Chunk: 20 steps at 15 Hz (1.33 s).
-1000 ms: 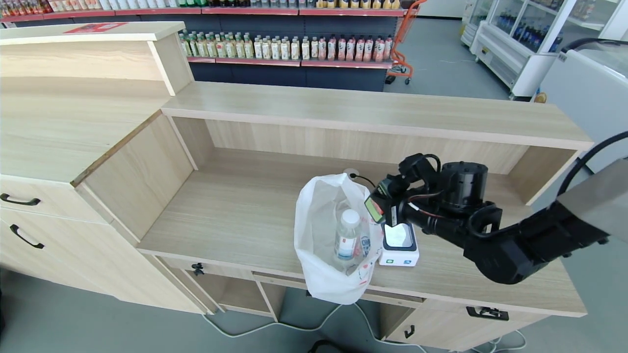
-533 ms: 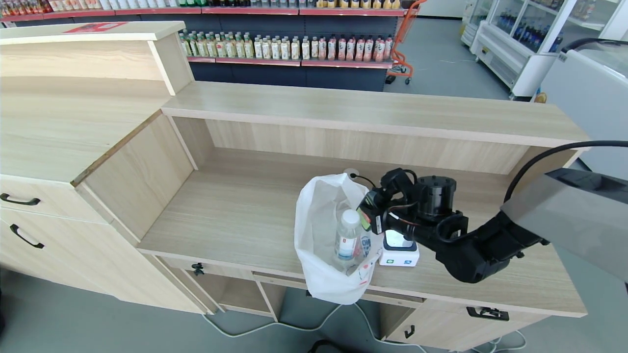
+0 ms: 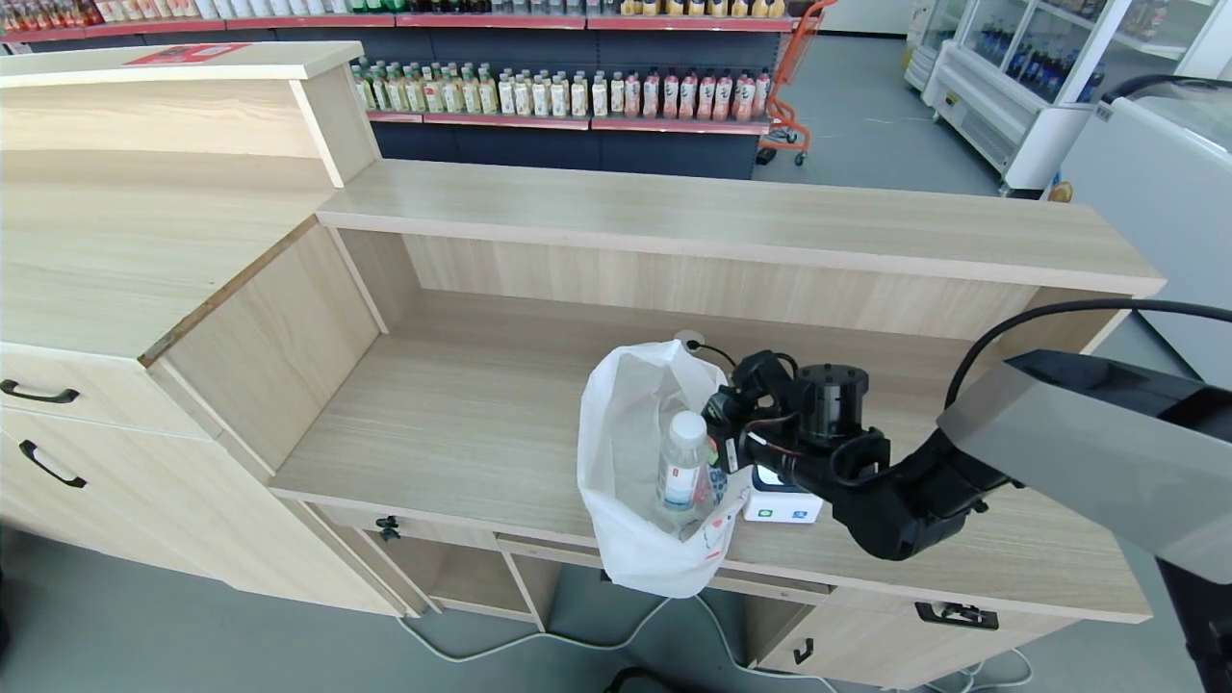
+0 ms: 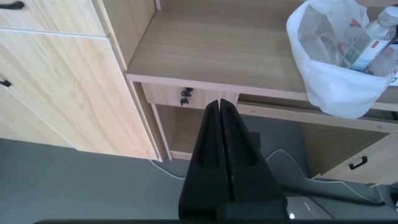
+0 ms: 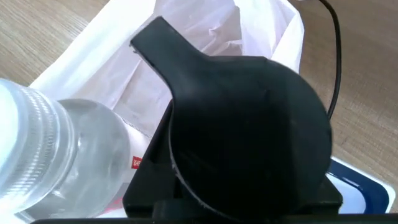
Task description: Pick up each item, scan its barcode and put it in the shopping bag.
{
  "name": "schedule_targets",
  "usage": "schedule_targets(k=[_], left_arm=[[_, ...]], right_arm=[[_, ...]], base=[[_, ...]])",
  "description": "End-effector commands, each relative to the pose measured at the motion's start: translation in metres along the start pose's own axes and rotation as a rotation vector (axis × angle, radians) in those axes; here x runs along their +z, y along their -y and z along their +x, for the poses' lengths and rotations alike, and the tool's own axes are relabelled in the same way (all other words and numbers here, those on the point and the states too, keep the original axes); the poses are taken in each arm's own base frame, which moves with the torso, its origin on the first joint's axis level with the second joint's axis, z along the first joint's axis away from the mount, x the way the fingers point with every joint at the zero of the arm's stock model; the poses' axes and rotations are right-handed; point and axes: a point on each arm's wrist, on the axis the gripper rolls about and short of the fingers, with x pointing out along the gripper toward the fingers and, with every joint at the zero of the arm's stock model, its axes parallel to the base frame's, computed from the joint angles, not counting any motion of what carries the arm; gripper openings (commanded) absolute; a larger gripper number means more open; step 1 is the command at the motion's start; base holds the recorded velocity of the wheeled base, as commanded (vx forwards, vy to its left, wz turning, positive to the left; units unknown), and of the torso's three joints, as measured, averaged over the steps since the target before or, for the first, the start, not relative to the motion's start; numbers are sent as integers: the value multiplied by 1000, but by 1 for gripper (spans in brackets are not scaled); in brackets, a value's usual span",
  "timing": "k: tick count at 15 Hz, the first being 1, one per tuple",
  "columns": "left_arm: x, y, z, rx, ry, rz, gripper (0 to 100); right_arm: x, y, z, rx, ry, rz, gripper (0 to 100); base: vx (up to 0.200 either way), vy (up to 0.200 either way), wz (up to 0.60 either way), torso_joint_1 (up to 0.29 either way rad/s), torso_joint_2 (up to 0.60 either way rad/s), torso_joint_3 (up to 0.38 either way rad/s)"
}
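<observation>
The long wooden bench (image 3: 462,414) takes up the middle of the head view, a raised ledge running along its back edge. Behind it, store shelves (image 3: 558,96) carry rows of drinks.

The right arm comes in over the bench's right end and bends toward the front edge. There sits the white shopping bag (image 3: 616,443), mouth open, its bottom sagging over the front edge, right of the middle. Just beside it, toward the right end, the small white scanner (image 3: 784,502) rests flat on the bench, partly tucked under the arm.

Inside the bag a clear water bottle (image 3: 681,467) with a white cap stands nearly upright, leaning a touch against the wall nearest the scanner.

The right claw (image 3: 720,433) is at the bag's rim on the scanner side, just beside the bottle's cap. It is partly apart, most likely held so by something between its fingers.

The left claw (image 4: 219,104) is pressed together with nothing in it. It hangs in front of the bench, higher than the front edge and well apart from the bag.

A thin black cable (image 3: 710,348) runs from a hole near the back of the bench toward the scanner.
</observation>
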Motion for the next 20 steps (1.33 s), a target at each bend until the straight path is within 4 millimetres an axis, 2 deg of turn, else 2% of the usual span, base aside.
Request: schedule_targets(k=[1,6,10,14,15,18,20], left_arm=[[0,0,0,0,3,0,0],[0,0,0,0,1,0,0],[0,0,0,0,1,0,0],[0,0,0,0,0,0,0],[0,0,0,0,-2,0,0],[0,0,0,0,0,0,0],[0,0,0,-1,-2,0,0]], right_arm=[[-6,0,5,0,-11,1,0],[-16,0,3,-3,-43,2,0],[-27,14,3,-41,-72,-3,0],[-30,17,2,-45,-82,-10,0],[-30,17,2,-47,-82,-9,100],[-23,18,0,-45,-65,-9,100],[-7,19,-6,-45,-29,-9,100]], base=[[0,0,0,0,0,0],[0,0,0,0,0,0],[0,0,0,0,0,0],[0,0,0,0,0,0],[0,0,0,0,0,0],[0,0,0,0,0,0],[0,0,0,0,0,0]])
